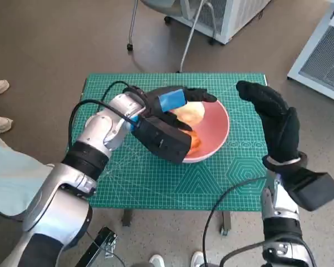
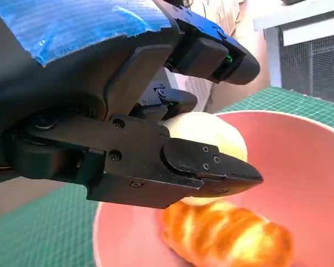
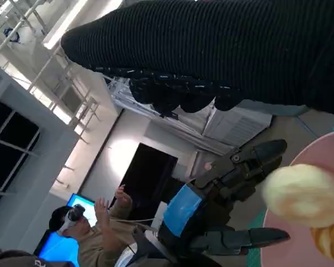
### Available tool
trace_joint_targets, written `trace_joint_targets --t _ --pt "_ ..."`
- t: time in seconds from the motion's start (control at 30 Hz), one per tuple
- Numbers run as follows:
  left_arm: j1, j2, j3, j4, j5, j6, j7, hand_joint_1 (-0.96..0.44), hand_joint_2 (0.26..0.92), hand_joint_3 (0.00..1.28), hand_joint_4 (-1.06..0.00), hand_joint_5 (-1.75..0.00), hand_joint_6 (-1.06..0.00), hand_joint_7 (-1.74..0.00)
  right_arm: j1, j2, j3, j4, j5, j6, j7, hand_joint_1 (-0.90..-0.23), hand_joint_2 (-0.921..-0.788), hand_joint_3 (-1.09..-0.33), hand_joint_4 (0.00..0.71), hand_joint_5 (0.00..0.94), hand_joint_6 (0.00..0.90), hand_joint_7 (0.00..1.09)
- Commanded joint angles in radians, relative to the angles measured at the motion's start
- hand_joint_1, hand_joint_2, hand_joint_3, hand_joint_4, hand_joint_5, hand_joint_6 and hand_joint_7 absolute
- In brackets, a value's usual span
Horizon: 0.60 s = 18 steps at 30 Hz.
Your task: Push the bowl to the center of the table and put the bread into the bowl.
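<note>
Two breads: pale bun (image 2: 211,136) under open left hand (image 1: 167,114) in pink bowl (image 1: 218,129); golden roll (image 2: 228,233) inside
Right hand (image 1: 275,119): released, empty, beside bowl, toward counter (image 1: 211,183) right edge
Risk: bun may catch on fingers and roll over bowl rim

We see a smooth pink bowl (image 1: 216,130) with a soft satin sheen. In it lie a pale, matt, floury roll (image 2: 211,136) and a glossy, golden-glazed bread (image 2: 228,236). The left robot hand (image 1: 172,114) looks like hard matt black plastic, with shiny blue tape on its back. The right robot hand (image 1: 275,122) wears ribbed knitted cloth. The worktop (image 1: 156,183) carries a matt green printed mat.
</note>
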Motion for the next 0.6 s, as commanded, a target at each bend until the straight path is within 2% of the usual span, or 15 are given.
trace_joint_targets --t 0.03,0.23,0.4,0.6 --pt "0.029 0.014 0.043 -0.013 -0.069 -0.018 -0.029 -0.33 0.921 0.04 -0.18 -0.03 -0.35 -0.20 0.007 -0.002 0.006 0.007 -0.012 0.020 -0.009 -0.572 -0.921 -0.764 0.423 0.018 0.049 0.77" --pt "0.069 0.036 0.095 -0.059 -0.135 -0.040 -0.035 -0.34 0.921 0.05 -0.28 -0.05 -0.43 -0.22 0.002 -0.001 0.010 -0.007 -0.014 0.030 -0.017 -0.578 -0.921 -0.768 0.424 0.018 0.043 0.78" --pt "0.145 0.073 0.175 -0.164 -0.222 -0.062 -0.028 -0.32 0.921 0.05 -0.42 -0.09 -0.52 -0.26 0.001 0.000 0.013 -0.025 -0.033 0.029 -0.046 -0.579 -0.921 -0.771 0.423 0.017 0.039 0.79" --pt "0.246 0.089 0.281 -0.254 -0.322 -0.095 0.030 -0.28 0.921 0.05 -0.50 -0.11 -0.57 -0.30 -0.012 0.006 0.005 -0.045 -0.055 0.031 -0.102 -0.579 -0.921 -0.776 0.423 0.017 0.028 0.81"
